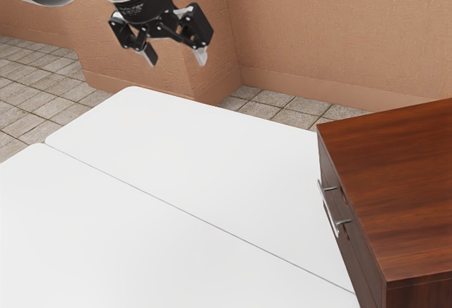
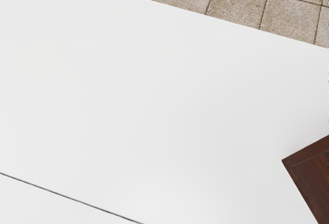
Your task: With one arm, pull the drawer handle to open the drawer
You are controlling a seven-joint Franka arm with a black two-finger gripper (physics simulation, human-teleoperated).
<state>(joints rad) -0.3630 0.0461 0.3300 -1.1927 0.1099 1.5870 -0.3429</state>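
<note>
The gripper (image 1: 176, 55) is hanging high over the far edge of the white table (image 1: 176, 174), fingers spread apart and holding nothing. The drawer handle (image 1: 332, 209) is sitting well apart from the gripper, far below it and off toward the exterior view's right, on the front of the dark wooden cabinet (image 1: 395, 181). In the wrist view, a cabinet corner (image 2: 311, 180) is showing at the lower right, against the white tabletop.
</note>
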